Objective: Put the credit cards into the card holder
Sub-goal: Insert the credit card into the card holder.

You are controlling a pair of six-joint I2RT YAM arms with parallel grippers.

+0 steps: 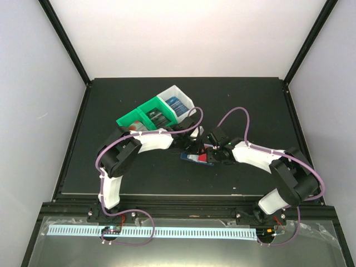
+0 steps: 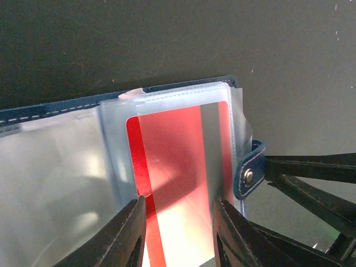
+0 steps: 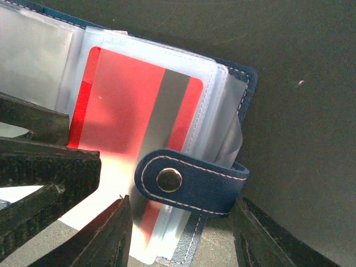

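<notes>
Open dark blue folding wallet (image 2: 33, 113), red-and-silver plastic card (image 2: 178, 161) in its clear sleeve, left gripper (image 2: 178, 204) straddling card (grip unclear), right gripper (image 3: 181, 204) flanking 3 o'clock snap tab (image 3: 192, 181), clamping unclear.

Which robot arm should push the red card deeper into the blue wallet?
Left, probably. The left claw has a finger on either side of the red card, lined up to slide it. The right claw straddles the snap tab of the card holder instead.
</notes>
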